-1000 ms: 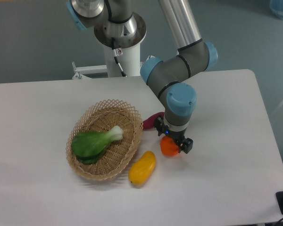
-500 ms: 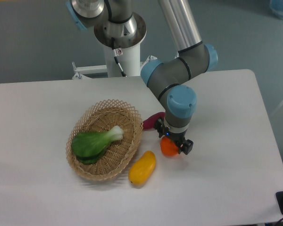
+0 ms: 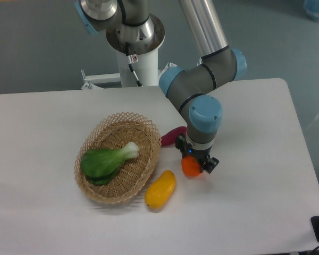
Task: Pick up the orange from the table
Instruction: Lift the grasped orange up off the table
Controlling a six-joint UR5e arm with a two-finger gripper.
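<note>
Orange (image 3: 191, 167), round, bright, between gripper (image 3: 195, 161) fingers

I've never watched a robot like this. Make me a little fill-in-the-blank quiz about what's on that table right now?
1. The leafy green vegetable lies in the woven ____.
2. The pincer is down around the round fruit coloured ____.
3. The elongated fruit in front of the basket is coloured ____.
4. The purple vegetable lies on the ____, not in the basket.

Missing words: basket; orange; yellow; table
</note>
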